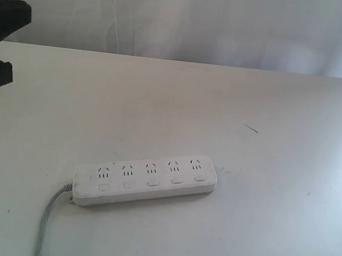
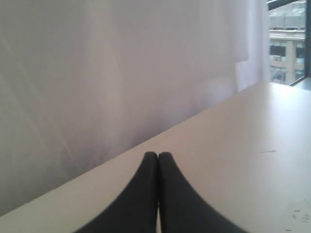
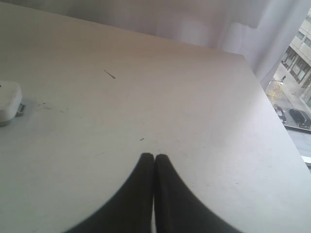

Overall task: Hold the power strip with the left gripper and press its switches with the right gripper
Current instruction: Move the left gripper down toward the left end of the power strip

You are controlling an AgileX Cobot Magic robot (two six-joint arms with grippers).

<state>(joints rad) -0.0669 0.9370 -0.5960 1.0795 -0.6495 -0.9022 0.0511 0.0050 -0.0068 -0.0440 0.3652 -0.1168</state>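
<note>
We find the power strip (image 1: pixel 146 180) lying flat at six o'clock on the surface (image 1: pixel 255 101), its switches (image 1: pixel 153 182) facing up, seemingly ready for pressing, while the left gripper (image 2: pixel 158 155) and right gripper (image 3: pixel 154 156) hover pressed together, empty, clear of it.

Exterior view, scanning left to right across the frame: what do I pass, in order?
Black part of the left arm at the frame edge → grey cord → power strip lying flat on the table → small dark mark on the tabletop. The right arm is not in this view.
</note>
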